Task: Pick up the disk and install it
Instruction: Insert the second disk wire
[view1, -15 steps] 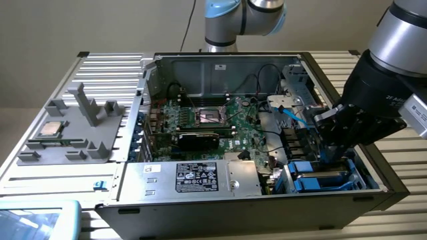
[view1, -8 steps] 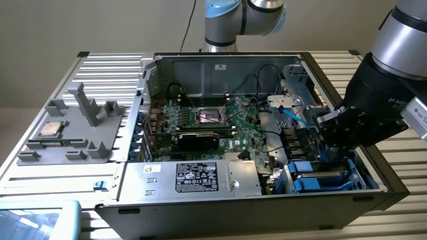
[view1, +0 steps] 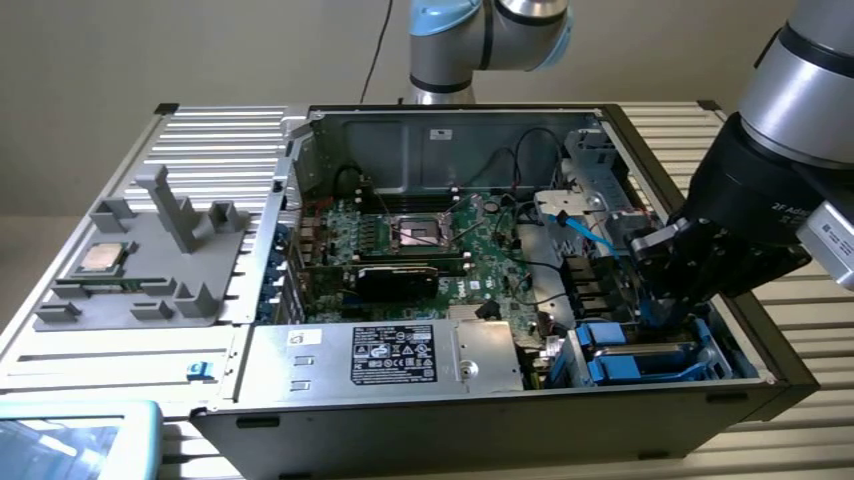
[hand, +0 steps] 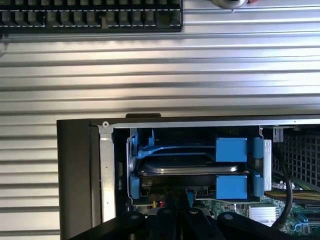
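Far on the exterior view's left: grey tray (view1: 127, 285) with a small square chip (view1: 100, 257), well apart from the work. Further right: open case (view1: 254, 420), circuit board (view1: 454, 262) on its floor, big silver box (view1: 394, 352) with a black label along the near wall. Right again, in the near corner: blue bay (view1: 647, 362), with the gripper (view1: 663, 290) down just above it. In the wrist view: disk (hand: 192, 167) standing on edge inside that bay, blue carrier around it, silver edge showing between the blue tabs; gripper (hand: 176, 212) closed narrow, tips right at the disk's near edge. Looks like the install step, late on, with the disk already in its slot rather than carried in the air. Judging by this, calls for a straight, gentle line along the bay rails and a clear berth from the cables (view1: 587, 232) just beside it. Hard to tell: whether the tips pinch the carrier's edge or merely press against it, and whether the disk is fully home. Fingertips just inside the case wall in the exterior view. Keyboard (hand: 90, 15) cut off in the wrist view.
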